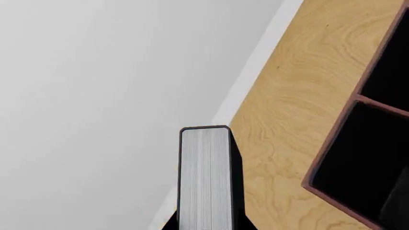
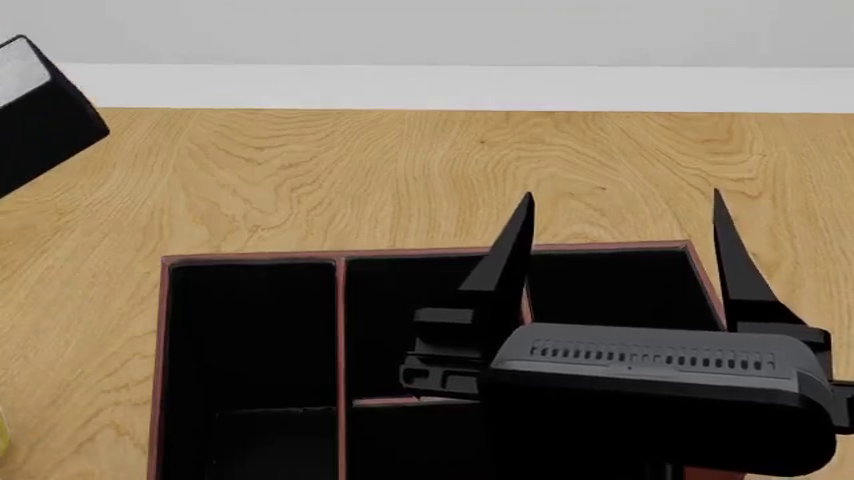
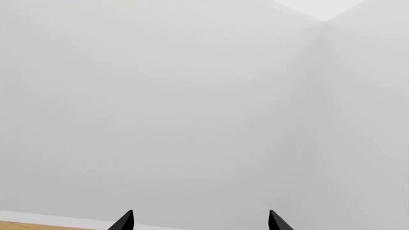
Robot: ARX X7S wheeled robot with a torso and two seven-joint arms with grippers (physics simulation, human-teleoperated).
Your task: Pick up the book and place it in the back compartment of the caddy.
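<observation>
Nearest in head view, the right gripper (image 2: 621, 225) sat over the caddy (image 2: 163, 330), fingers spread wide apart w/ nothing between them, tips pointing up and away. Right wrist view showed only those two tips against blank wall, so that arm was idle.

Behind and under it, the caddy: dark maroon walls, black inside, thin maroon dividers. The back compartment (image 2: 400, 320) was the middle-column section w/ a short cross divider at its near end, partly hidden by the right arm.

Farther off, at the head view's left edge, the book (image 2: 40, 110) was raised clear of the table (image 2: 400, 170) and tilted, well apart from the caddy. In left wrist view the book (image 1: 206, 179) ran straight out from the camera, page edges facing it, caddy corner off to one side. Of the left gripper only the dark fingertips showed, at the bottom edge, one on each side of the book; it was probably clamped on the book's hidden end, but can't tell.

Look: small thick hardback, plain black covers, pale grey-white page block.

Handling (judgement): stiff boards, rigid, not fragile, prob. moderate weight for its size. Smooth covers could slip or pivot if pinched at one end only. Best hold is across the two covers, squeezing the page block, near the middle.
</observation>
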